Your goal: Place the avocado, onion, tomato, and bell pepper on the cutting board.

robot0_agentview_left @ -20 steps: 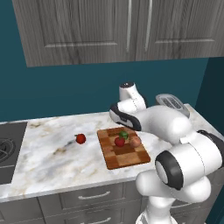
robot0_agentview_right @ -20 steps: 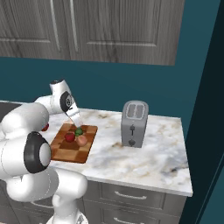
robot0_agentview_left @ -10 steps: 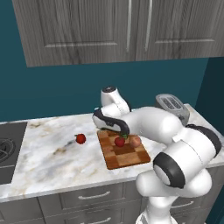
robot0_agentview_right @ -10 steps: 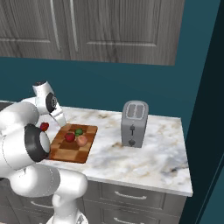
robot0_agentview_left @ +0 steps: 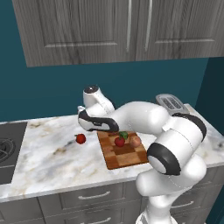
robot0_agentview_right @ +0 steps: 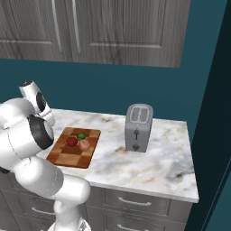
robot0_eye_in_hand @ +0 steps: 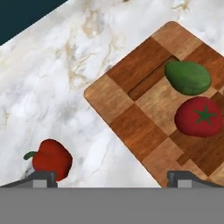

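On cutting board (robot0_agentview_left: 124,153): avocado (robot0_eye_in_hand: 188,77), tomato (robot0_eye_in_hand: 199,117), onion (robot0_agentview_left: 135,141); bell pepper (robot0_eye_in_hand: 51,159) off board's left edge; gripper (robot0_eye_in_hand: 111,176) wide open, empty.

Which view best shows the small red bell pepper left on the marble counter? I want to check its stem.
The hand view: the small red bell pepper appears large, green stem visible. The left base view shows it tiny.
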Available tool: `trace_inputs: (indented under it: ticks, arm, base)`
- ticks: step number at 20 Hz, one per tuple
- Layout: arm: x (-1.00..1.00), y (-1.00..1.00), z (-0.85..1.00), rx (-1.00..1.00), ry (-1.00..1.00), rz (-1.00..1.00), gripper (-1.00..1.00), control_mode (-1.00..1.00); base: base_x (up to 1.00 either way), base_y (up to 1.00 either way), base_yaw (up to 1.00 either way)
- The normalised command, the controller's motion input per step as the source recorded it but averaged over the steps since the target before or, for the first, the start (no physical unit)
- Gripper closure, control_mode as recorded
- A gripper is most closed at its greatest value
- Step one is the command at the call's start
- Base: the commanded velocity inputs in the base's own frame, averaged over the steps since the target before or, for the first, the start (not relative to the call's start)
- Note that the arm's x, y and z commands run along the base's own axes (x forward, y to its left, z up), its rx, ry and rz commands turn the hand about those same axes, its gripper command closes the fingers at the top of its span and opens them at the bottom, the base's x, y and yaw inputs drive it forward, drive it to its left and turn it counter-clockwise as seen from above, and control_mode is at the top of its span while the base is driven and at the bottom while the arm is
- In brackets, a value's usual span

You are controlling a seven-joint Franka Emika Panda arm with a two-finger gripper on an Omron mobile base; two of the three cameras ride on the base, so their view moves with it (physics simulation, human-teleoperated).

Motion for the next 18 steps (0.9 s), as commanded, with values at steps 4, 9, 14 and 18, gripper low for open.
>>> trace_inputs:
  ticks: [4,9,14,18]
  arm:
    - [0.00,0.00,-0.04,0.02,0.00,0.01,-1.00,-1.00]
    - [0.00,-0.01,-0.31,0.12,0.06,0.13,-1.00,-1.00]
    - [0.00,0.00,-0.27,0.13,0.00,0.10,-1.00,-1.00]
    - [0.00,0.00,-0.02,0.01,0.00,0.01,-1.00,-1.00]
  base:
    - [0.00,0.00,0.00]
    - [0.00,0.00,0.00]
    - [0.00,0.00,0.00]
    - [0.00,0.00,0.00]
